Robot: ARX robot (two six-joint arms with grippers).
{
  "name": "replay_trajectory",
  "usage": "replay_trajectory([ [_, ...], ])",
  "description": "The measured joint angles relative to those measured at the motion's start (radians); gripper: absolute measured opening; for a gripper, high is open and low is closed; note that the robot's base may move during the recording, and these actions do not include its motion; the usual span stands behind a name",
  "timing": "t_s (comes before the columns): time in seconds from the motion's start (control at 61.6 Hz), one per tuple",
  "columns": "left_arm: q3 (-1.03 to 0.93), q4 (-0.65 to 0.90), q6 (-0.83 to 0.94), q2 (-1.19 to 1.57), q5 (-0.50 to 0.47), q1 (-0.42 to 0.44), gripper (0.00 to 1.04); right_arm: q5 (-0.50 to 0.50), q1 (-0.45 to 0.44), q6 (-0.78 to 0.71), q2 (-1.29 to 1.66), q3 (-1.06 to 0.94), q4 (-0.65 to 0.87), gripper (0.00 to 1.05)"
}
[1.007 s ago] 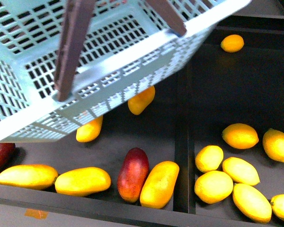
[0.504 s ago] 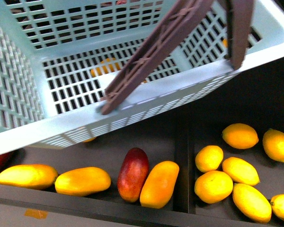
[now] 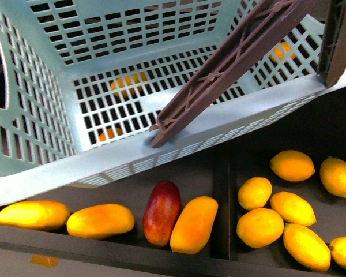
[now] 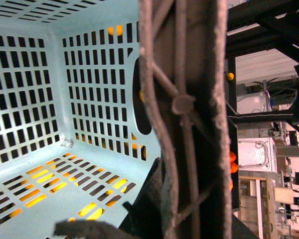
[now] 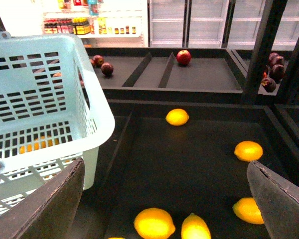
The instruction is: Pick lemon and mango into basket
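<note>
The pale teal basket point(image 3: 219, 124) hangs tilted over the back of the fruit bins and fills the top of the front view. It holds no fruit; yellow fruit only shows through its slots. My left gripper point(image 4: 184, 219) is shut on one brown handle point(image 4: 182, 99), with the basket's inside point(image 4: 35, 99) beyond it. Yellow-orange mangoes point(image 3: 194, 224) lie in the near left bin. Lemons point(image 3: 255, 193) lie in the right bin. My right gripper point(image 5: 164, 199) is open and empty above the lemons point(image 5: 154, 224), with the basket point(image 5: 45, 134) beside it.
A dark red mango point(image 3: 161, 212) lies between the yellow mangoes. A black divider point(image 3: 221, 202) splits the two bins. More lemons point(image 5: 177, 117) lie further back. Red apples point(image 5: 183, 57) sit on a shelf behind. Neither arm shows in the front view.
The basket has swung to the right and levelled, its handles moving right. It now hides the mangoes at the back of the left bin. The fruit has not moved.
</note>
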Motion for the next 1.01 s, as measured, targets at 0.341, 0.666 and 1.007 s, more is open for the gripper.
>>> replay_trajectory([
  [0.341, 0.0, 0.0, -0.002, 0.001, -0.001, -0.004, 0.05, -0.111, -0.277, 0.202, 0.553, 0.129, -0.035, 0.96],
  [0.666, 0.0, 0.0, -0.003, 0.001, 0.003, -0.003, 0.05, -0.126, -0.355, -0.077, 1.331, 0.188, 0.581, 0.96],
  [1.007, 0.0, 0.0, -0.002, 0.001, -0.003, -0.002, 0.05, -0.101, -0.342, -0.317, 1.926, 0.333, 0.804, 0.96],
])
